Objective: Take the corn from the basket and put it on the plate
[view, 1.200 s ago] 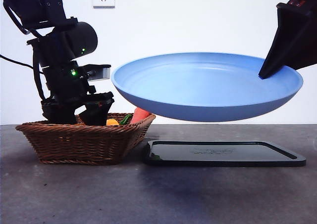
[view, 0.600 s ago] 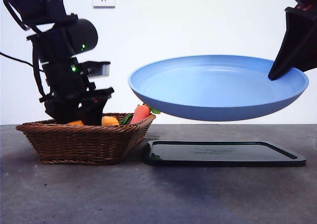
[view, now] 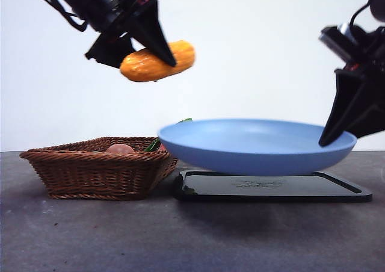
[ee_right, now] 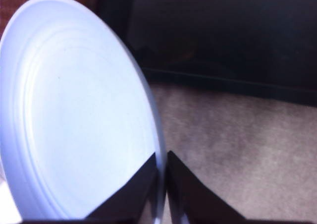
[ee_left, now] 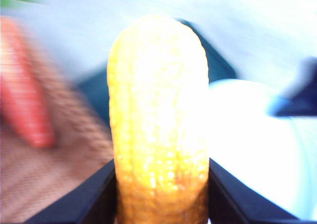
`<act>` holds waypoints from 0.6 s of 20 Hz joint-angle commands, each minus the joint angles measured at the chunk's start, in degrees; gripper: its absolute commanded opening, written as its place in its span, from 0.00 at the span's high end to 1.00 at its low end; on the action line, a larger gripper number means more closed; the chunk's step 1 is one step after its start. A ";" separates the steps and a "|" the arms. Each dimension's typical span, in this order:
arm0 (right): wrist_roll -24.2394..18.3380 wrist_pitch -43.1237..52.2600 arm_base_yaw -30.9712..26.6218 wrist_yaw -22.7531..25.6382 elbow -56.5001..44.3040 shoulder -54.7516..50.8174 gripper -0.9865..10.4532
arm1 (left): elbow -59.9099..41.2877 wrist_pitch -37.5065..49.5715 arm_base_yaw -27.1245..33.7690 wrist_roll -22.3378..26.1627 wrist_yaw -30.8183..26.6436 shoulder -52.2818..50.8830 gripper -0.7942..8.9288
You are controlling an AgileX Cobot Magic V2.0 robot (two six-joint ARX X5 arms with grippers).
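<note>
My left gripper (view: 157, 54) is shut on the orange-yellow corn (view: 157, 61), holding it high in the air above the right end of the wicker basket (view: 90, 170). In the left wrist view the corn (ee_left: 158, 120) sits clamped between the two black jaws. My right gripper (view: 329, 138) is shut on the right rim of the light-blue plate (view: 252, 147), which hangs just above the black tray (view: 271, 186). The right wrist view shows the plate (ee_right: 74, 110) pinched at its rim, with the tray (ee_right: 223, 35) beyond it.
In the basket lie a round pinkish item (view: 120, 148) and a red-orange carrot (ee_left: 25, 95) with green leaves (view: 184, 121), mostly hidden behind the plate. The grey table (view: 192, 236) stretches in front.
My left gripper lifted the corn out of the basket and carried it up and to the right. The right gripper lowered the plate to just above the black tray.
</note>
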 commanded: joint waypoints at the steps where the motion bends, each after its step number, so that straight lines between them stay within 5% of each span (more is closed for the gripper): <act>1: 1.42 0.59 -0.07 -0.66 2.23 2.64 0.91 | 1.01 0.26 -3.54 0.00 0.61 1.36 0.73; 12: 1.55 -0.24 -0.07 -1.62 6.60 4.02 0.91 | 1.01 0.50 -12.48 4.31 0.50 10.64 0.73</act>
